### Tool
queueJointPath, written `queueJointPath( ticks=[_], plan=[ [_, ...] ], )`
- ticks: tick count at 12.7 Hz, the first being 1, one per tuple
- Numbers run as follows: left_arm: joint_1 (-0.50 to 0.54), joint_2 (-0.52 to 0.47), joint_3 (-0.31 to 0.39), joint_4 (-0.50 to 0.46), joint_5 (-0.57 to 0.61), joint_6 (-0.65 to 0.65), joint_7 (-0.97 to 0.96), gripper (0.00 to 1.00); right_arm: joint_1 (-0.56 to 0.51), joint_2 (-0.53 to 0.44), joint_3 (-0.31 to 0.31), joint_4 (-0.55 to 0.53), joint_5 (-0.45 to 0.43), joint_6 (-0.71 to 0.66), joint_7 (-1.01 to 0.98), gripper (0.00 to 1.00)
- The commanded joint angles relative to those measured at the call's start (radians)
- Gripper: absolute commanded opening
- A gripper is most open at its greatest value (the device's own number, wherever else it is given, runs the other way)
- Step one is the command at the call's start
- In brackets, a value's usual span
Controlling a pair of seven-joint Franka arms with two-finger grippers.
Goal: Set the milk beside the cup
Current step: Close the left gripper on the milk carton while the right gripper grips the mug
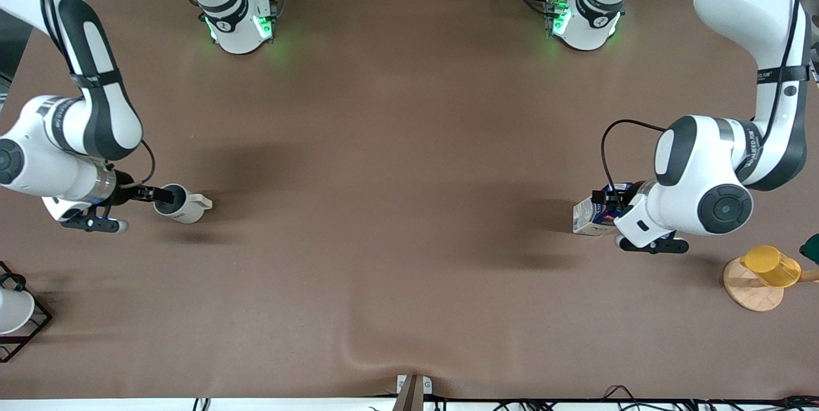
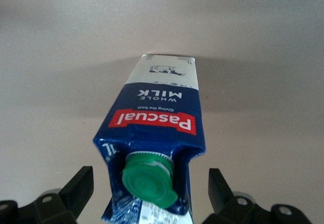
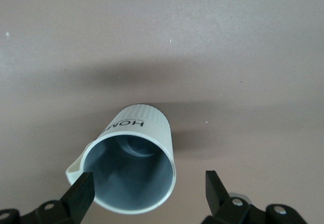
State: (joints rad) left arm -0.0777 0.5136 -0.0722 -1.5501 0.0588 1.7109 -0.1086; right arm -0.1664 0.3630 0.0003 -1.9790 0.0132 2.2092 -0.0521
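Wrist views: left gripper spread around milk, right gripper spread around cup; light, crushable carton, best gripped mid-body.

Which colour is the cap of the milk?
Green. The milk's cap shows best in the left wrist view.

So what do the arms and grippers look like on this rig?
Both arms have glossy white shells with black joint bands; their bases glow green. A thin black cable loops beside each wrist. The left gripper and right gripper have matte black fingers with small silver screws on their mounts.
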Motion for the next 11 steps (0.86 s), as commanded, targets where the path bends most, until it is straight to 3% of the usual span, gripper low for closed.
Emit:
queueJointPath(
  ticks=[1,2,3,4,5,6,7,9,10,11],
  plan=[
    [0.001,0.02,-0.003,-0.004,0.024,0.057,-0.014,1.0,-0.018,-0.007,0.013,-0.034,0.014,0.049,-0.031,0.82],
    [0.001,0.032,-0.004,-0.004,0.024,0.09,-0.014,0.77,-0.021,-0.003,0.013,-0.034,0.014,0.052,-0.052,0.74],
    [0.003,0.034,-0.003,-0.002,0.024,0.093,-0.01,0.25,-0.03,0.004,0.013,-0.034,0.014,0.069,-0.072,0.65],
    [0.006,0.034,-0.003,-0.002,0.024,0.093,-0.008,0.05,-0.044,0.013,0.013,-0.034,0.014,0.081,-0.093,0.57],
    [0.006,0.03,-0.004,-0.002,0.024,0.092,-0.003,0.0,-0.047,0.025,0.013,-0.034,0.017,0.09,-0.101,0.5],
    [0.006,0.026,-0.003,-0.001,0.024,0.092,0.0,0.0,-0.051,0.03,0.015,-0.034,0.022,0.105,-0.101,0.47],
    [0.006,0.022,-0.004,0.001,0.024,0.093,0.001,0.0,-0.051,0.031,0.015,-0.034,0.022,0.107,-0.101,0.38],
    [-0.005,-0.01,-0.003,0.005,0.024,0.092,0.0,0.0,-0.048,0.033,0.017,-0.034,0.027,0.104,-0.101,0.08],
    [-0.002,-0.033,-0.003,0.005,0.024,0.087,0.0,0.0,-0.044,0.031,0.018,-0.034,0.031,0.099,-0.098,0.0],
    [0.0,-0.052,-0.004,0.005,0.023,0.084,0.001,0.0,-0.039,0.03,0.018,-0.032,0.042,0.095,-0.098,0.0]
  ],
)
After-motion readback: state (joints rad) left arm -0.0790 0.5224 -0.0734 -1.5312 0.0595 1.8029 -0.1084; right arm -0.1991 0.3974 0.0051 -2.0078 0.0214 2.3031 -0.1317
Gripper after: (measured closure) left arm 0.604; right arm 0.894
